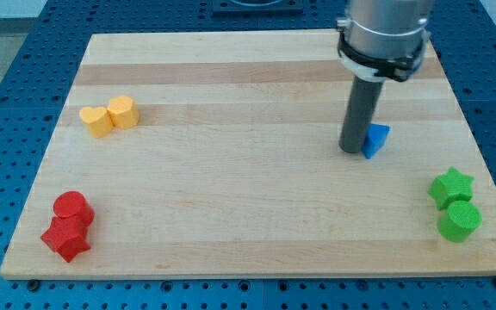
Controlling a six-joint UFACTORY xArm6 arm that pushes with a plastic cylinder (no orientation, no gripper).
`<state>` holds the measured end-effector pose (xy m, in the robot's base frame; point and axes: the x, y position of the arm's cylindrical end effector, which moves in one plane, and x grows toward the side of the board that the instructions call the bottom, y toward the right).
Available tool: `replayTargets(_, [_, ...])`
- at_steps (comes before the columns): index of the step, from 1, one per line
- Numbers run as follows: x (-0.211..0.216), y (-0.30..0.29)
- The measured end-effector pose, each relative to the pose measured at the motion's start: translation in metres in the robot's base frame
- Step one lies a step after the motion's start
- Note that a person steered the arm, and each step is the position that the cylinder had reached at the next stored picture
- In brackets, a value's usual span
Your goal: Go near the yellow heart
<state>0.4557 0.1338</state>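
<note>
The yellow heart (pixel 96 120) lies near the board's left edge, in the upper left part of the view. A yellow hexagon block (pixel 122 112) touches it on its right. My tip (pixel 353 150) is far to the right of the heart, right of the board's middle. It stands against the left side of a blue block (pixel 375 139), partly hiding it.
A red cylinder (pixel 72 207) and a red star (pixel 65 238) sit together at the lower left corner. A green star (pixel 451 186) and a green cylinder (pixel 459 220) sit together at the lower right. The wooden board (pixel 231 189) rests on a blue perforated table.
</note>
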Motion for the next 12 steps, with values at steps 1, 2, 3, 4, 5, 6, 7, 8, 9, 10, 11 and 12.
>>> replayTargets(1, [-0.008,0.041])
replayTargets(2, [-0.018,0.080])
replayTargets(3, [-0.018,0.082])
replayTargets(4, [-0.017,0.080])
replayTargets(5, [-0.017,0.022])
replayTargets(6, [-0.017,-0.055])
replayTargets(7, [-0.017,-0.124])
replayTargets(8, [-0.017,-0.191])
replayTargets(9, [-0.017,-0.258])
replayTargets(10, [-0.017,-0.324])
replayTargets(11, [-0.017,-0.381])
replayTargets(12, [-0.013,-0.411])
